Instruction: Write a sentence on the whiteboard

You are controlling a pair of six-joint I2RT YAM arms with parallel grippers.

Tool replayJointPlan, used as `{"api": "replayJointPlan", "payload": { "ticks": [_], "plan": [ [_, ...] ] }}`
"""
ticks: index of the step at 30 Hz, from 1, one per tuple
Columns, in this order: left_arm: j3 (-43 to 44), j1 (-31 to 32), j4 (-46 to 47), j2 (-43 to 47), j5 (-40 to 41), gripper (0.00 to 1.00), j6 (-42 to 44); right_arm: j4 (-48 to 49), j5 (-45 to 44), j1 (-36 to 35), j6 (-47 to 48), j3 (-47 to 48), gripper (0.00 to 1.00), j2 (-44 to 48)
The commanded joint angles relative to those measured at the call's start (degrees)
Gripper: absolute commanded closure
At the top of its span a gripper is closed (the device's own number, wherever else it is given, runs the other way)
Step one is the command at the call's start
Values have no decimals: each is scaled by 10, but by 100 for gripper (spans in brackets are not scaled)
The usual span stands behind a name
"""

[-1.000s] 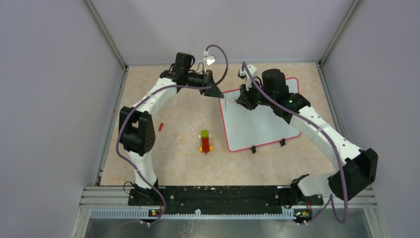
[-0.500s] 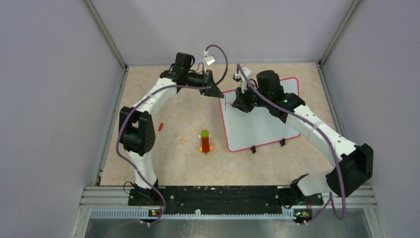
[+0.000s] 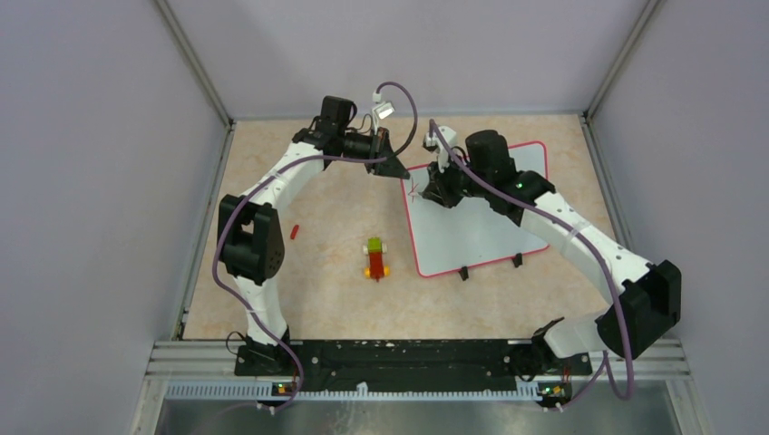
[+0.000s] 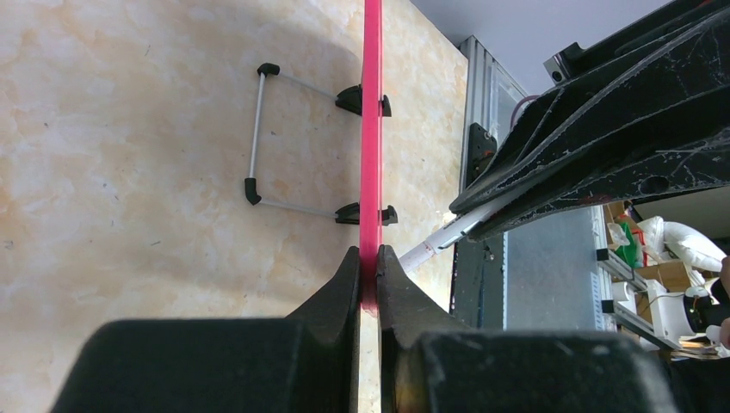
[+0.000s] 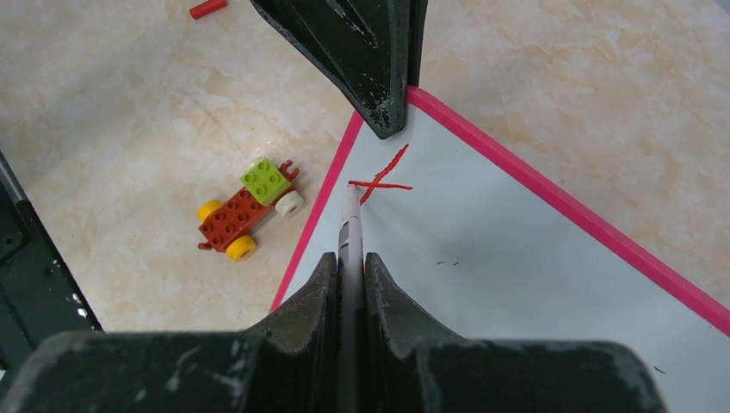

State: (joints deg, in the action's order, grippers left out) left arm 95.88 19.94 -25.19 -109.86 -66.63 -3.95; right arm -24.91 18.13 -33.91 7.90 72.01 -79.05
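The whiteboard (image 3: 485,227), white with a red-pink rim, stands at a slant on the table right of centre. My left gripper (image 3: 399,169) is shut on its far left corner; in the left wrist view the rim (image 4: 371,129) runs edge-on between the jaws. My right gripper (image 3: 433,192) is shut on a white marker (image 5: 350,224), its tip touching the board near that corner. Two crossed red strokes (image 5: 382,179) show on the board (image 5: 516,284) by the tip. The left gripper's fingers (image 5: 366,52) hang over the corner in the right wrist view.
A small toy brick car (image 3: 375,259) sits left of the board; it also shows in the right wrist view (image 5: 248,209). A small red piece (image 3: 295,231) lies further left. Two black clip feet (image 3: 463,273) stand at the board's near edge. Grey walls enclose the table.
My right gripper has moved left along the board with the marker, and a second red stroke now crosses the first. The left arm has held still.
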Motion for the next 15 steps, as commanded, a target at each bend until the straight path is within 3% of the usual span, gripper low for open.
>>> {"api": "replayJointPlan", "payload": {
  "ticks": [1,15],
  "plan": [
    [-6,3,22,27,-18,100,9,4,-33,2,8,-10,100,22],
    [-3,3,24,21,-19,100,4,-25,-13,42,26,-37,100,62]
  ]
}}
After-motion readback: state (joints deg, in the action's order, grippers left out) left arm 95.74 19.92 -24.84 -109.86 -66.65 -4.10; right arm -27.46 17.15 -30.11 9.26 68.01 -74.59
